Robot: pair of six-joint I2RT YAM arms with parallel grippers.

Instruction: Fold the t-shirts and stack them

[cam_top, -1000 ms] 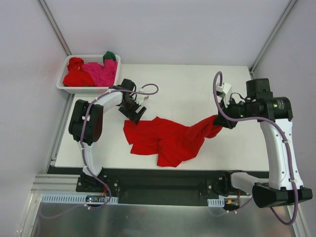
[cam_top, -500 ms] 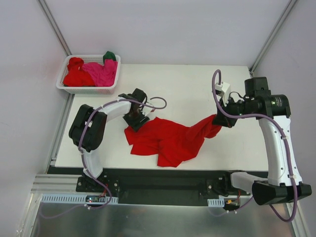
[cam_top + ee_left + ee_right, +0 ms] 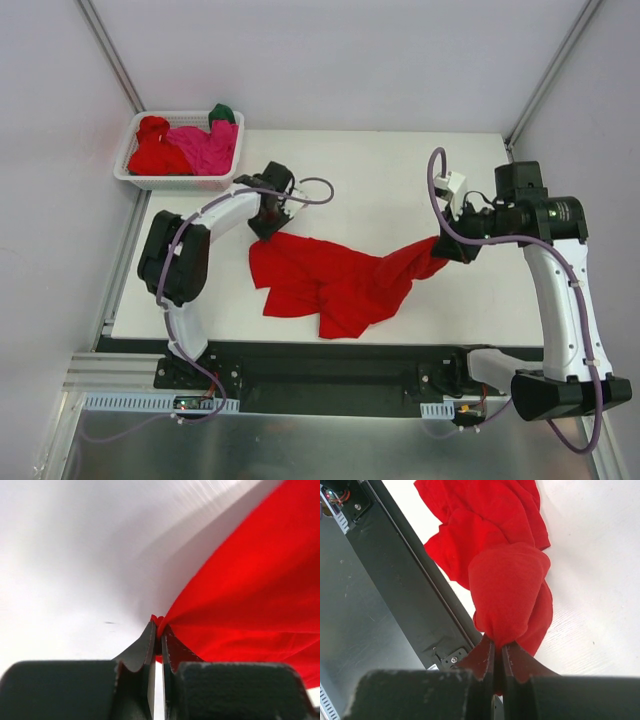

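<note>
red t-shirt point(image 3: 330, 282) lies crumpled near the worktop's point(image 3: 380, 180) front edge, about mid-width. left gripper point(image 3: 268, 228) pinches its far-left corner, jaws closed on cloth. right gripper point(image 3: 452, 246) clamps the bunched right end (raised off the surface). other t-shirts point(image 3: 190, 148) heaped in white basket point(image 3: 172, 182), far-left corner.

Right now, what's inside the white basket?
The white basket holds a crumpled red t-shirt, a magenta-pink t-shirt and a dark green t-shirt at the far corner. Anything beneath them is covered.
</note>
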